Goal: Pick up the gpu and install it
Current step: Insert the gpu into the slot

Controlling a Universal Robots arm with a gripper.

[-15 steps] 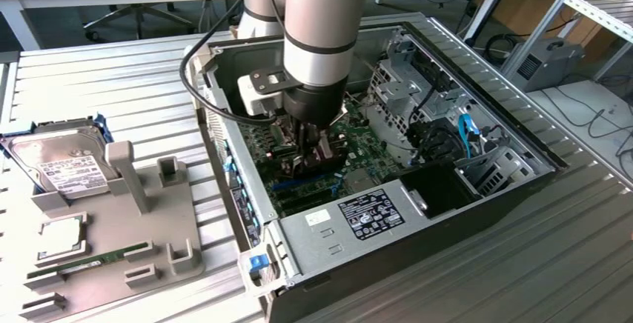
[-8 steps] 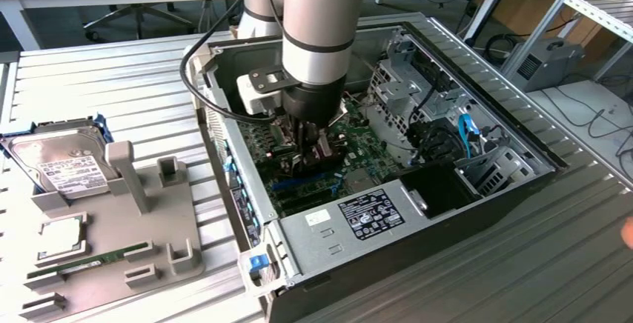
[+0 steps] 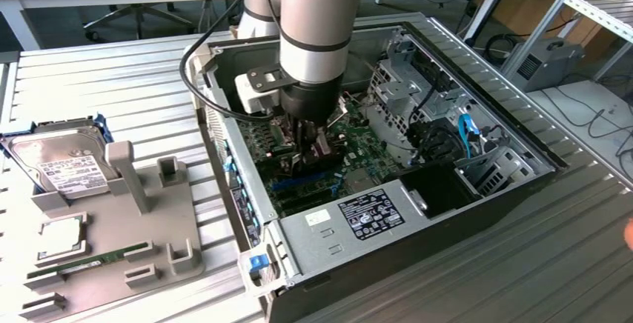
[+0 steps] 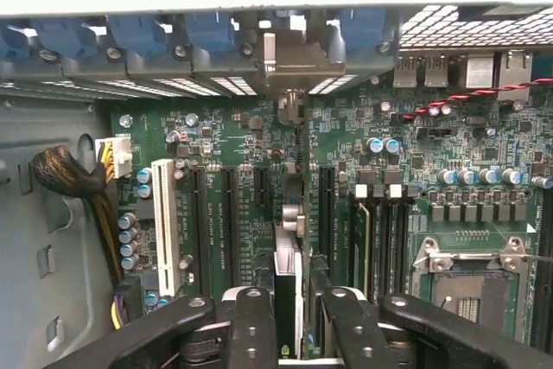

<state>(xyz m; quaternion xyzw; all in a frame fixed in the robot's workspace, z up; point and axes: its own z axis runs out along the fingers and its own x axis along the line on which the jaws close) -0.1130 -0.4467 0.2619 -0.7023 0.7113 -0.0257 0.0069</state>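
The gpu (image 4: 289, 287) is a thin dark card seen edge-on between my two black fingers (image 4: 251, 327). Its silver bracket (image 4: 294, 62) reaches the rear wall of the case, under the blue clips. My gripper (image 4: 290, 334) is shut on the gpu and holds it upright over the green motherboard (image 4: 397, 179), among the black expansion slots. In the exterior view my gripper (image 3: 307, 144) is deep inside the open computer case (image 3: 247, 190), with the dark gpu (image 3: 319, 151) below it. Whether the gpu's edge sits in a slot is hidden.
A white slot (image 4: 164, 222), an empty CPU socket (image 4: 471, 278) and a cable bundle (image 4: 69, 174) lie around the card. Outside the case, a grey fixture (image 3: 118, 227) holds a hard drive (image 3: 61, 166), a CPU (image 3: 59, 238) and a RAM stick (image 3: 89, 261). The power supply (image 3: 366, 215) fills the case's near corner.
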